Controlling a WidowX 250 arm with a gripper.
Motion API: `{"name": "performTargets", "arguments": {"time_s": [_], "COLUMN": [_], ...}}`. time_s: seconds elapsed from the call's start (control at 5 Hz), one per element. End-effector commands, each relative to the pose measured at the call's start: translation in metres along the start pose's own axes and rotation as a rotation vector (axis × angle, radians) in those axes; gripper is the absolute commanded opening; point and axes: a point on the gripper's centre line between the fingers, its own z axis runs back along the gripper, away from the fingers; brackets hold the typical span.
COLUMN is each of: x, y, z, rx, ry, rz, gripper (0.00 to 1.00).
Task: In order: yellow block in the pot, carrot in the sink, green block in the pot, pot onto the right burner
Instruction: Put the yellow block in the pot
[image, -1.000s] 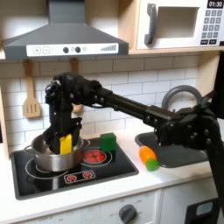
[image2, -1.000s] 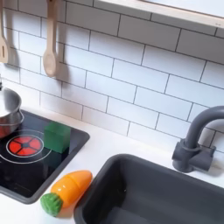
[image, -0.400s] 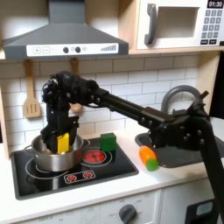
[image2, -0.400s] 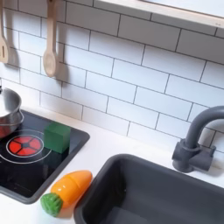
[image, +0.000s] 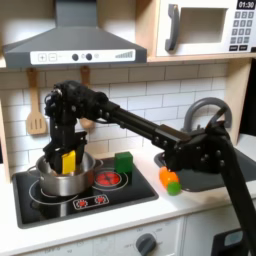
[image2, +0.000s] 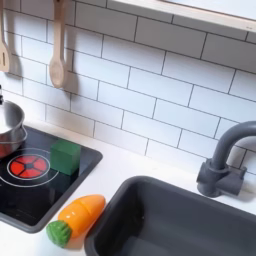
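In the first exterior view my gripper (image: 66, 150) hangs over the steel pot (image: 62, 182) on the stove's left burner, shut on the yellow block (image: 68, 162). The block is tilted, its lower end below the pot's rim. The green block (image: 124, 162) stands on the stove's back right corner, and the second exterior view shows the green block (image2: 66, 155) beside the red burner. On the white counter lies the carrot (image: 170, 180), just left of the sink (image: 205, 176); in the second exterior view the carrot (image2: 76, 218) lies by the sink (image2: 175, 222). The pot's edge (image2: 9, 124) shows at the second exterior view's left.
The right burner (image: 106, 180) has red rings and nothing on it. A dark arched faucet (image2: 224, 160) stands behind the sink. Wooden utensils (image2: 58, 48) hang on the tiled wall. A range hood (image: 75, 45) hangs above the stove and my arm (image: 140, 120) stretches across above it.
My gripper and the yellow block have shifted slightly toward the first exterior view's left over the pot, and the block now tilts. The carrot, green block and pot have not moved.
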Motion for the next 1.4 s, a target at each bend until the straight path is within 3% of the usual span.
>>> {"name": "performTargets", "arguments": {"time_s": [0.0, 0.8, 1.0, 1.2], "x": [-0.001, 0.002, 0.001, 0.003], "y": [-0.001, -0.001, -0.001, -0.009], "z": [-0.006, -0.011, -0.022, -0.024], "rx": [0.002, 0.016, 0.021, 0.020], "ry": [0.014, 0.015, 0.039, 0.034], "rz": [-0.005, -0.011, -0.010, -0.031], "gripper": [0.00, 0.00, 0.00, 0.00]}}
